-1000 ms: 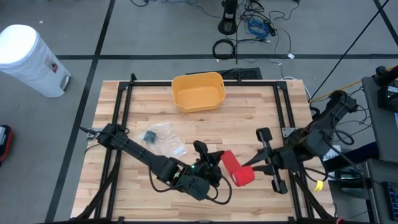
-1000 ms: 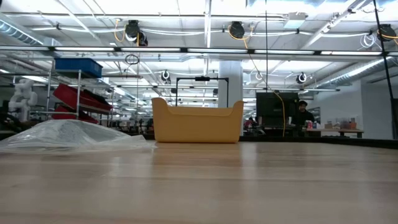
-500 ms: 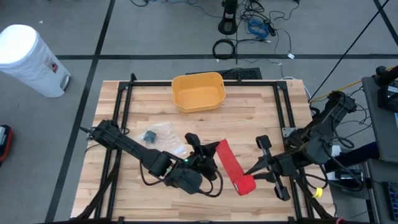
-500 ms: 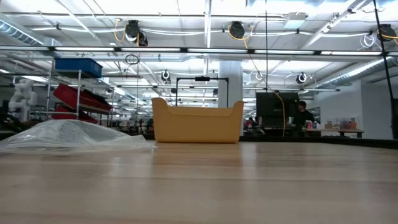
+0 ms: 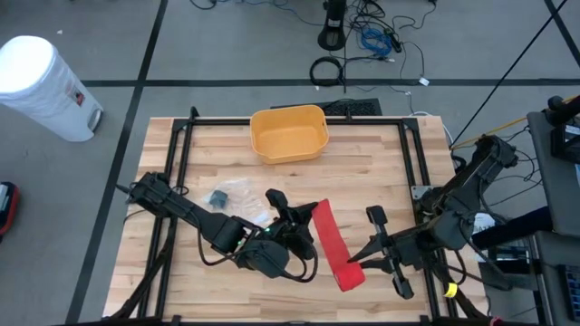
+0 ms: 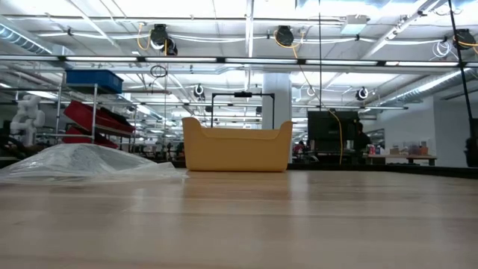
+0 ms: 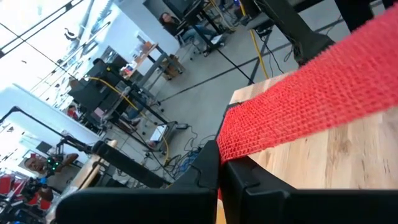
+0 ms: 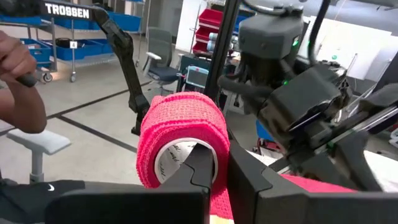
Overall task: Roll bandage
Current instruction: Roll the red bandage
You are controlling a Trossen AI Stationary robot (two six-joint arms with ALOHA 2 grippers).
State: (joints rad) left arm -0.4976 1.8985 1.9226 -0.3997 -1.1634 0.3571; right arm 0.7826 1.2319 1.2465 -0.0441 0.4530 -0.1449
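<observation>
Since one second ago: bandage (image 5: 330,244) drawn out from a compact roll into a long red strip; right claw (image 5: 356,265) shifted toward the worktop's near edge, left claw (image 5: 303,225) shifted slightly left.

Bandage: red, woven. Long axis runs diagonally across the worktop (image 5: 362,181), from the free end near the centre down to the rolled end near the front edge. Located front centre, between the two arms.

Left claw: clenched on the strip's free end, seen in the wrist view (image 7: 219,163).

Right claw: clenched through the core of the remaining roll (image 8: 180,134), holding the rolled end.

Other items: yellow bin (image 5: 288,132) at the far edge; clear plastic wrapper (image 5: 237,201) left of centre.
</observation>
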